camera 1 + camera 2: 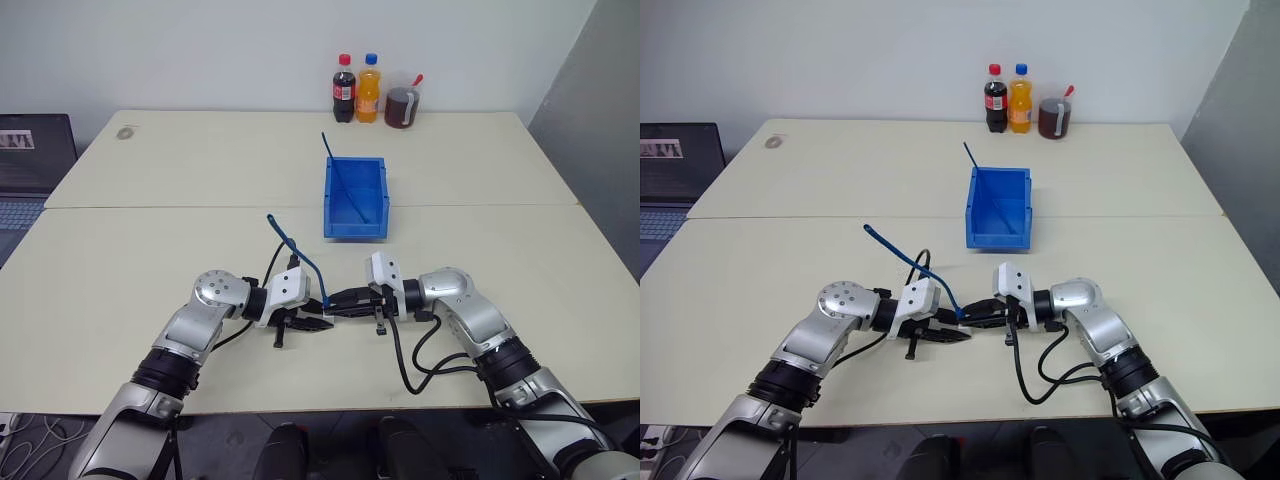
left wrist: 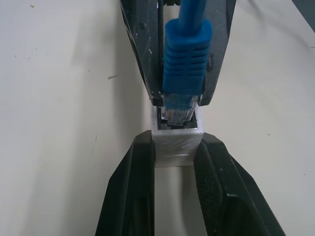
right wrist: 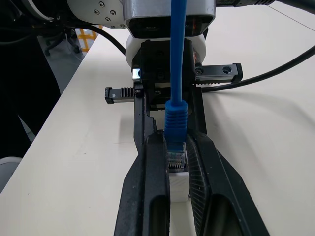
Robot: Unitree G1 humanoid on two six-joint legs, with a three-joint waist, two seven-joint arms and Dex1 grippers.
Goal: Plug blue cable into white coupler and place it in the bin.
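The white coupler is clamped between the fingers of my left gripper, which is shut on it just above the table's near half. The blue cable arcs up and to the left over the left wrist. Its pale plug sits under a blue boot, and my right gripper is shut on it. The plug's tip sits in the coupler's dark opening. Both grippers meet tip to tip. The blue bin stands beyond them at mid-table with a darker blue cable in it.
Two bottles and a jar stand at the table's far edge. A laptop sits off the table to the left. Black wires loop under the right arm.
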